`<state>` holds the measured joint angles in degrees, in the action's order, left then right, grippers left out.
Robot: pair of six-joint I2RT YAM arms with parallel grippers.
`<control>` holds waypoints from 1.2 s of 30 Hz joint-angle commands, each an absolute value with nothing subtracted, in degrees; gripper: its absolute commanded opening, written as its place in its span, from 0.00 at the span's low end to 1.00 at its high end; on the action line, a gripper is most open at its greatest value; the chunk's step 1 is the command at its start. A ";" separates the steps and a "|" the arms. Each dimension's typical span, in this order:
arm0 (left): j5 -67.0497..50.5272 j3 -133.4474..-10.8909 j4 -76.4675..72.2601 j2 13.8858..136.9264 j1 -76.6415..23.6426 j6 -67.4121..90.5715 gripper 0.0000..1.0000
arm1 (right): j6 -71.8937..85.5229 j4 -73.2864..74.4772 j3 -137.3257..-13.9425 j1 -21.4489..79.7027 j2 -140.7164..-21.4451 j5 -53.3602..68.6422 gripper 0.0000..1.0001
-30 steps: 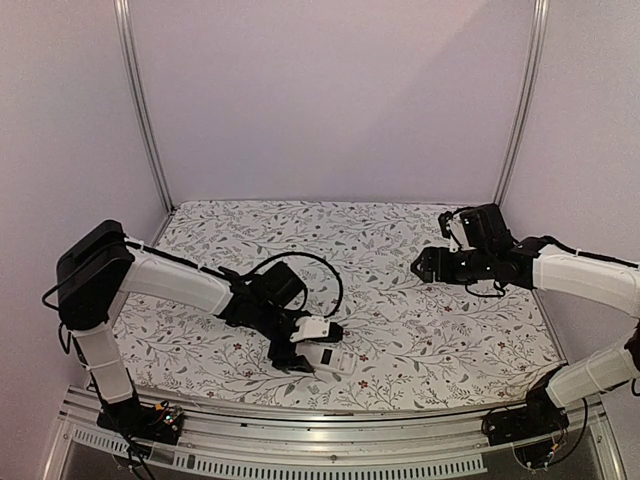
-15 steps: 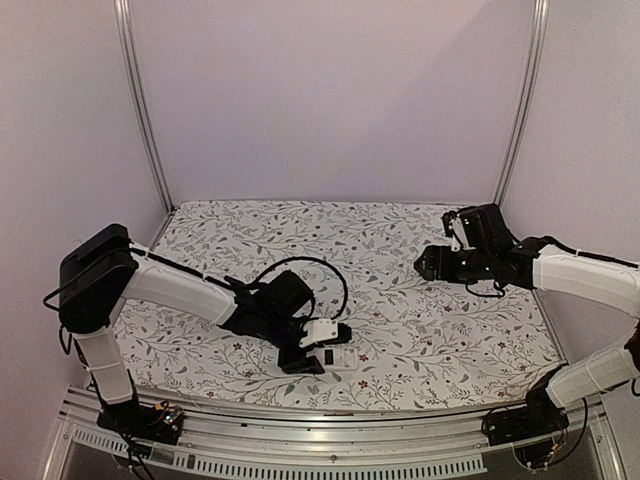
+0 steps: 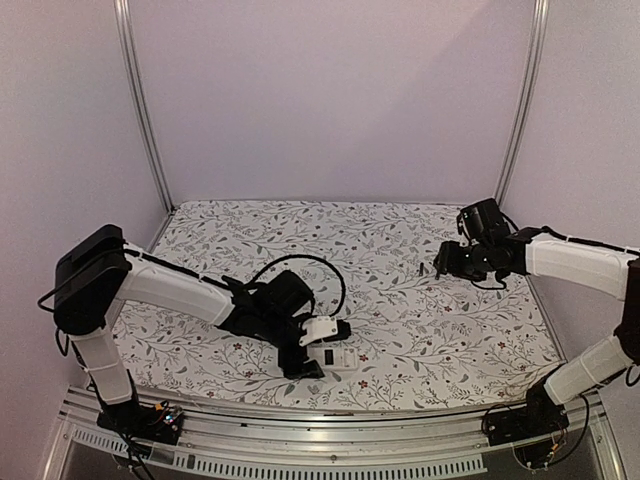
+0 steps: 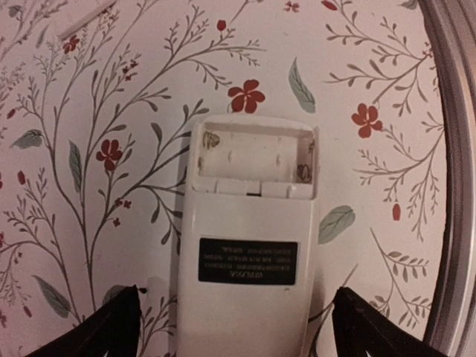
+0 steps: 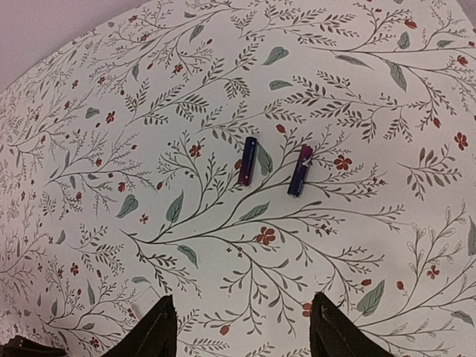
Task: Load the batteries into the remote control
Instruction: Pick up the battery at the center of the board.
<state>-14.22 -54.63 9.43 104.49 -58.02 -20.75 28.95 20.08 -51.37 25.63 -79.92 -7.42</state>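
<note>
1. Table (image 3: 500, 345) is covered with a floral cloth (image 5: 111, 89); both arms are over it.
2. The remote control (image 4: 245, 223) lies flat on the cloth, close to the near edge of the surface, about midway along it.
3. Remote is back side up: white shell, dark label (image 4: 248, 260) across the middle.
4. Battery bay (image 4: 253, 156) is uncovered, with bare floor and end contacts showing. It sits at the end pointing away from the left wrist camera.
5. Left gripper (image 3: 318, 349) is low over the remote with jaws spread. Its fingertips (image 4: 111, 331) straddle the label end, and cloth shows between each tip and the remote's side. No grip.
6. The batteries (image 5: 248, 160) lie on the cloth in the right part of the surface, toward the far-right corner. There are two, side by side, roughly parallel and apart.
7. Both are dark blue-purple with a magenta end. They show as small dark sticks in the top view.
8. Right gripper (image 5: 242, 331) hangs above that spot, jaws apart and holding nothing. The batteries lie beyond its fingertips (image 5: 156, 331), not between them.
9. A small pale strip (image 4: 88, 18) lies on the cloth farther from the near edge than the remote. Can't tell what it is.
</note>
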 commanded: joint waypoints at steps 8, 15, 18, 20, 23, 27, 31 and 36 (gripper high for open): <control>-7.99 -56.89 8.69 88.53 -51.51 -10.99 0.93 | 29.20 23.86 -65.70 16.72 -97.86 -2.19 0.49; -7.63 -56.13 8.48 83.08 -50.78 -10.38 0.94 | 28.85 29.49 -75.21 16.72 -109.86 -5.08 0.44; -8.04 -56.44 8.76 82.01 -50.75 -10.36 0.94 | 29.18 32.18 -77.67 16.71 -113.31 -7.94 0.42; -8.19 -56.48 8.71 81.38 -50.75 -10.27 0.94 | 29.34 32.35 -77.99 16.74 -114.01 -9.19 0.41; -9.02 -56.43 8.81 80.83 -50.74 -10.20 0.94 | 29.22 32.81 -79.10 16.77 -115.91 -8.73 0.38; -8.73 -56.53 8.99 80.41 -50.75 -10.36 0.94 | 29.47 32.54 -79.15 16.75 -118.20 -7.13 0.34; -8.70 -56.51 8.97 80.35 -50.75 -10.52 0.94 | 29.49 31.92 -79.13 16.73 -118.90 -6.87 0.30; -8.40 -56.57 9.24 80.51 -50.74 -10.76 0.94 | 28.95 32.10 -79.50 16.71 -119.52 -6.05 0.12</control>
<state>-8.32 -56.93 8.49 81.25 -50.61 -10.81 29.32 31.11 -78.72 16.75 -117.05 -6.92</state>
